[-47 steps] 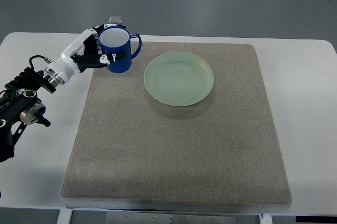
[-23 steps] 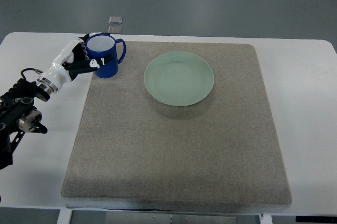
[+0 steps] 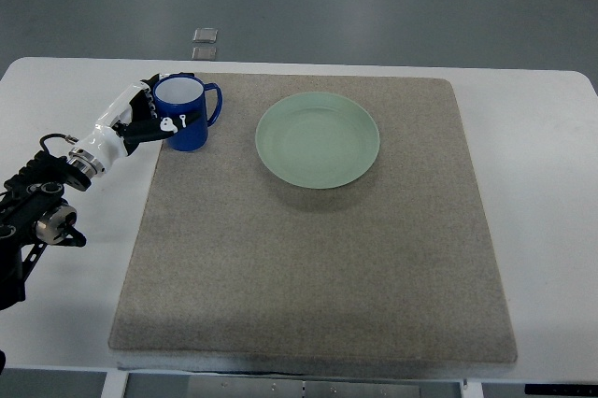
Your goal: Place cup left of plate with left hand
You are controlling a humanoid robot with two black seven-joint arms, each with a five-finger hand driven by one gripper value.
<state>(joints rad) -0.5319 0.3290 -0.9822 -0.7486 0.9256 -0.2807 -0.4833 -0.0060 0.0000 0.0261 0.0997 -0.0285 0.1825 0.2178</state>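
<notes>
Top view shows the left hand (image 3: 140, 120) with fingers curled around the blue mug (image 3: 183, 113). It stands upright at the grey mat's (image 3: 308, 258) left edge, left of the green plate (image 3: 318, 139).

A white table (image 3: 542, 136) carries 1 grey mat (image 3: 308, 258).

Bright, even light falls from overhead, with no harsh glare anywhere. The white table (image 3: 542, 230) reads clean and slightly washed but keeps its edges. Shadows are soft and short: a faint one hugs the near rim of the plate (image 3: 318, 139), another sits just beside the cup (image 3: 182, 113) on the grey mat (image 3: 318, 267). Focus is sharp across the whole view, with slight bowing at the table's far edge
</notes>
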